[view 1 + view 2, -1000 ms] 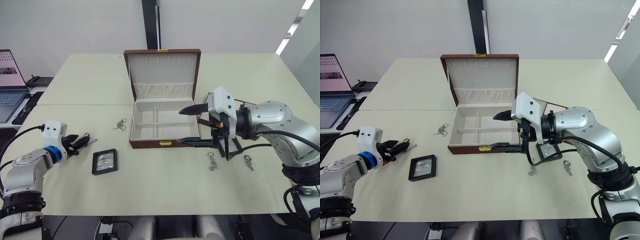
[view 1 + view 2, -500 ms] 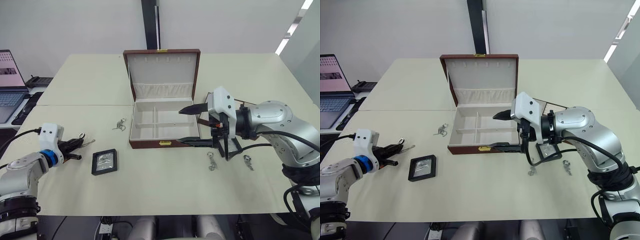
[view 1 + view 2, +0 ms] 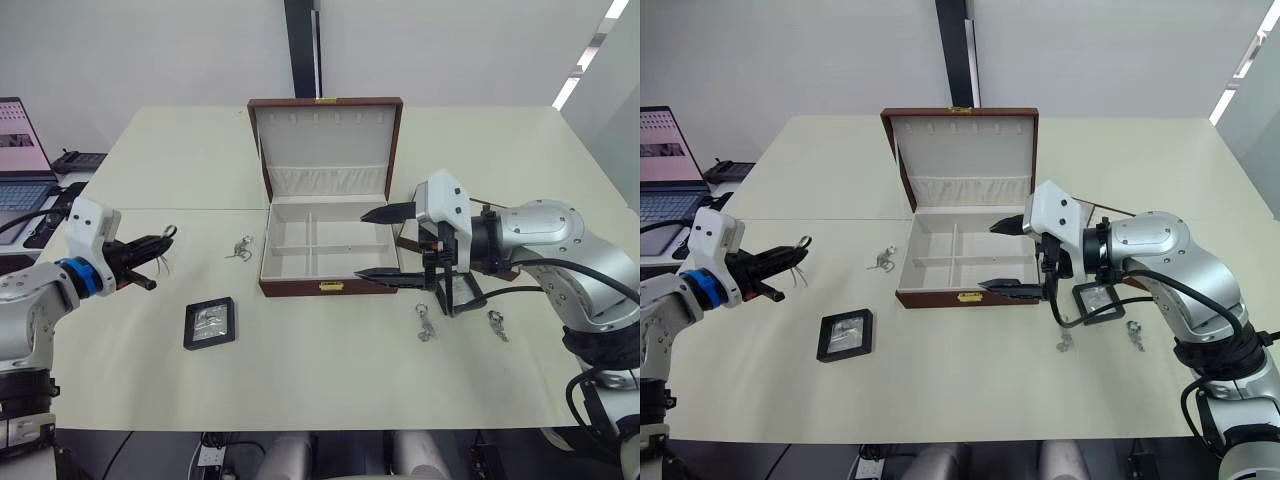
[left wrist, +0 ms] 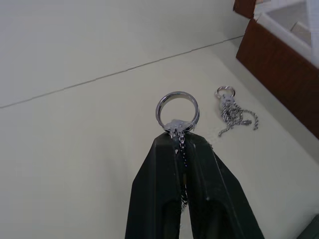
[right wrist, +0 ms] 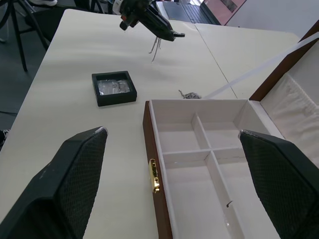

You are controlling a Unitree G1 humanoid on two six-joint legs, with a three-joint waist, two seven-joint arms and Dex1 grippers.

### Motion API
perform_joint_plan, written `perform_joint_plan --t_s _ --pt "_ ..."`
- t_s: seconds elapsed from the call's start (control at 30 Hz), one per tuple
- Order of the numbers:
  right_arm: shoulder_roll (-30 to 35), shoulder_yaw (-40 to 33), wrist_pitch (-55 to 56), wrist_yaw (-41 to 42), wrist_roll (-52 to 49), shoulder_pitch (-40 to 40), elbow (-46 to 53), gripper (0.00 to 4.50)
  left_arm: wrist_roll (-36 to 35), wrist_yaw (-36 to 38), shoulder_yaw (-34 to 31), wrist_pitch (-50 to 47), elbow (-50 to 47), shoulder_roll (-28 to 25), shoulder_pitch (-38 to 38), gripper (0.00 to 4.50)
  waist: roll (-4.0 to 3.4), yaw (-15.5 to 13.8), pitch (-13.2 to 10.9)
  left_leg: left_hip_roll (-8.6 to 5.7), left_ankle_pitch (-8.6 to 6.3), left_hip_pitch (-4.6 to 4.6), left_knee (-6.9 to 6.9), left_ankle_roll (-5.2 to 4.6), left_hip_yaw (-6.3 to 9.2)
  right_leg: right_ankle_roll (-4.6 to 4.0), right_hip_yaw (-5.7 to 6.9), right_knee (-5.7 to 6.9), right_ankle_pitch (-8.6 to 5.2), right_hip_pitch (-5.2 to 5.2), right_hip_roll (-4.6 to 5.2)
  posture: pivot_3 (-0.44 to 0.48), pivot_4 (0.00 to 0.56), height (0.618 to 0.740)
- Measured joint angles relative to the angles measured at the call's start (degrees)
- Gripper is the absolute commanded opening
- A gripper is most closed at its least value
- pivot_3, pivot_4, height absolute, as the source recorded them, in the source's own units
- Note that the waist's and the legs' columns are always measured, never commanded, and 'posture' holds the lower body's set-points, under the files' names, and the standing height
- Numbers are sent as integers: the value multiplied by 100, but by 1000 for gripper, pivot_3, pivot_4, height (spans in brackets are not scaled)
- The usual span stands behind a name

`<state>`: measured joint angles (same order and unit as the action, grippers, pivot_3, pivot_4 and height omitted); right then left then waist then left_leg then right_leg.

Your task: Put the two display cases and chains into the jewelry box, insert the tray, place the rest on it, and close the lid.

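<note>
The jewelry box (image 3: 330, 286) stands open at mid-table, its lid (image 3: 325, 140) upright and its cream compartments bare. My left gripper (image 3: 155, 245) is shut on a chain (image 4: 177, 108), whose ring sticks out past the fingertips, and holds it above the table left of the box. A second chain (image 3: 240, 248) lies near the box's left wall. One display case (image 3: 210, 323) lies flat in front of that. My right gripper (image 3: 385, 243) hangs open over the box's right front corner. The other display case (image 3: 1098, 299) lies under that arm. Two trinkets (image 3: 425, 322) (image 3: 497, 324) lie close by. The tray is mostly hidden behind the right arm.
A laptop (image 3: 665, 165) sits on the neighbouring table at the far left. A black pillar (image 3: 300, 45) rises behind the table. Bare tabletop stretches in front of the box and along the near edge.
My left gripper has lifted the chain off the table and drawn it up and back towards the left. The right gripper has barely moved.
</note>
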<state>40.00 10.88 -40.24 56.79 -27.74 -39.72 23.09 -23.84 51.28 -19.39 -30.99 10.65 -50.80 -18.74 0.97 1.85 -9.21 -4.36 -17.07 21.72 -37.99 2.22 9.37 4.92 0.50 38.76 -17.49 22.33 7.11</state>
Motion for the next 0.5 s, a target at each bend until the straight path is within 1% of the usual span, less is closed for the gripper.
perform_joint_plan --t_s 0.2,0.37,0.43,0.5 --pt "31 -62 59 -61 19 22 -33 4500 -302 355 193 -455 -535 -181 -498 16 1 2 -1 -1 0 2 0 0 -1 0 0 0 0 0 -1 0 150 740" --pt "71 -132 -15 -203 -2 91 36 4500 -692 515 776 -1205 -1288 -176 -1542 16 11 -5 -6 -4 0 9 -9 0 1 1 1 2 0 -2 -1 0 150 740" --pt "83 -144 -52 -261 -2 105 61 4500 -749 569 1016 -1360 -1389 -155 -1892 16 11 0 -6 -4 0 7 -8 0 0 1 2 3 0 -2 -1 0 150 740" --pt "123 -171 -96 -340 3 132 76 4500 -724 576 1350 -1416 -1389 0 -2254 16 11 7 -7 -5 1 7 -9 0 -2 1 3 5 0 -1 -5 0 150 740"
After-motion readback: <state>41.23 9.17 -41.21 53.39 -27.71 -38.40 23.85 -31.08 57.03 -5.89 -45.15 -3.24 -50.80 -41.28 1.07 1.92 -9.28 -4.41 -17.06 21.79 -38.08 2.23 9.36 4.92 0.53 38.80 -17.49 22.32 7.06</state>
